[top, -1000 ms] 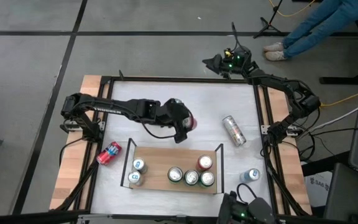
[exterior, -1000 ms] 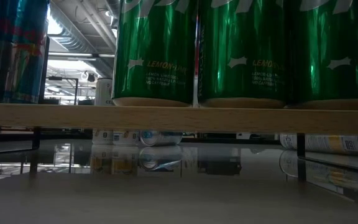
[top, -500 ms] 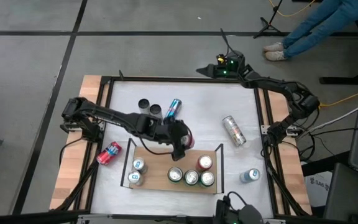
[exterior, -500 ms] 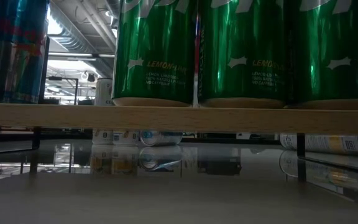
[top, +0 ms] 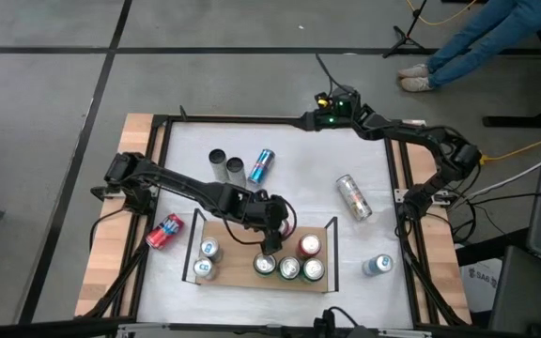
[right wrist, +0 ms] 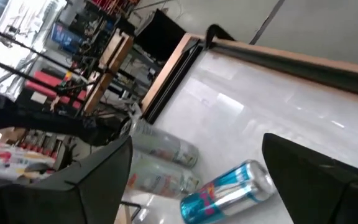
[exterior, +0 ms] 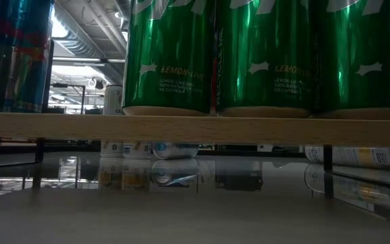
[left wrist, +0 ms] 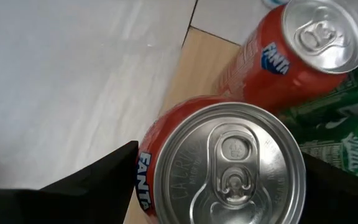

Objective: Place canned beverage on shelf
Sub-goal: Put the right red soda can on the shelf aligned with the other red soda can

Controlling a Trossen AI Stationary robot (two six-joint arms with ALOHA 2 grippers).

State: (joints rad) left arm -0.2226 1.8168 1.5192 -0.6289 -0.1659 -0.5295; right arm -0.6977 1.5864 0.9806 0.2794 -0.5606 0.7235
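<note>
My left gripper is over the light wooden shelf, shut on an orange Fanta can whose silver top faces the wrist camera. A second Fanta can and green cans stand on the shelf board right beside it. Several cans stand upright on the shelf, resting on their bases. My right gripper hangs open at the table's far edge, holding nothing. My left gripper pinches the orange can between its two fingers, on opposite sides of its wall just under the top rim. The fingers come from above, slanting down. The can is upright over the shelf board; its base is hidden by the can itself.
Two cans stand near the far edge, with a blue can lying beside them. A silver can lies at the right, a red one left of the shelf, another near the front right. A person's legs show beyond the table.
My left gripper has carried the orange can toward the table's near edge and down, from beyond the shelf to over its board, tipping more steeply downward. My right gripper has swung in from beyond the table's far edge and a little left, and rolled, staying open.
</note>
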